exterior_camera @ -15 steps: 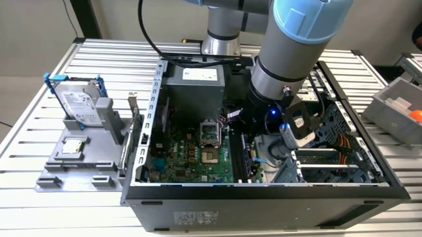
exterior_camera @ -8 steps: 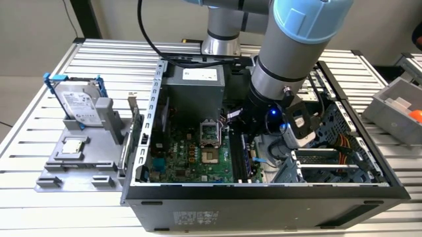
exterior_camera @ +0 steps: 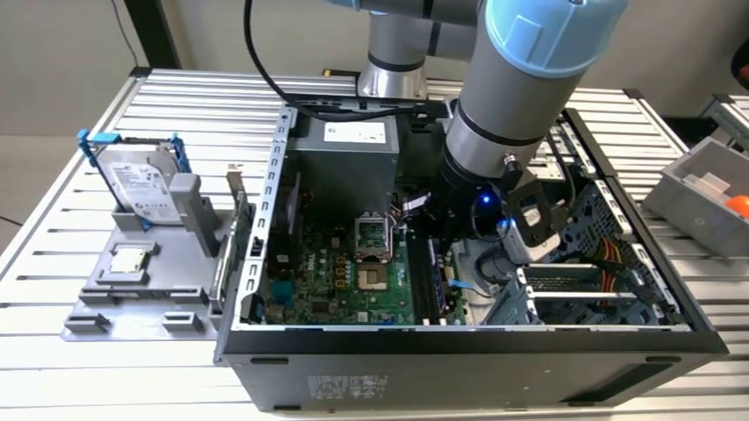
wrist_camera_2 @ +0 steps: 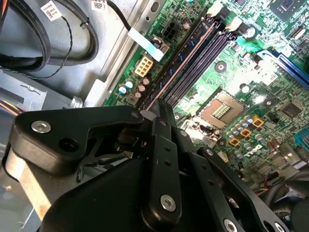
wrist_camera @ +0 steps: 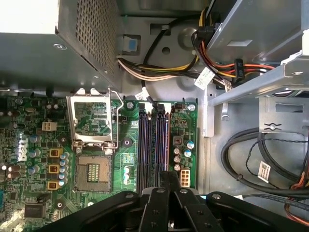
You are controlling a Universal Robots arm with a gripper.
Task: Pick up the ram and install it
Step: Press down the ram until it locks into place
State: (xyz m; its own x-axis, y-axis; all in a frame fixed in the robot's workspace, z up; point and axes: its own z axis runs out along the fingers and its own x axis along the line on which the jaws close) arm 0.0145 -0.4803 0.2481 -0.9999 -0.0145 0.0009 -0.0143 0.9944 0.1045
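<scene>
You can read no text here: the labels on the hard drive (exterior_camera: pixel 143 186), power supply (exterior_camera: pixel 354 132) and cables (wrist_camera: pixel 265 170) stay illegible.

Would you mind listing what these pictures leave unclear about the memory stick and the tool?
- Long thin dark ram stick: its near end is hidden behind the black tool in both wrist views.
- The tool's tips: covered by its own black linkage.
- Black memory slots in the exterior view: partly blocked by the arm.
</scene>
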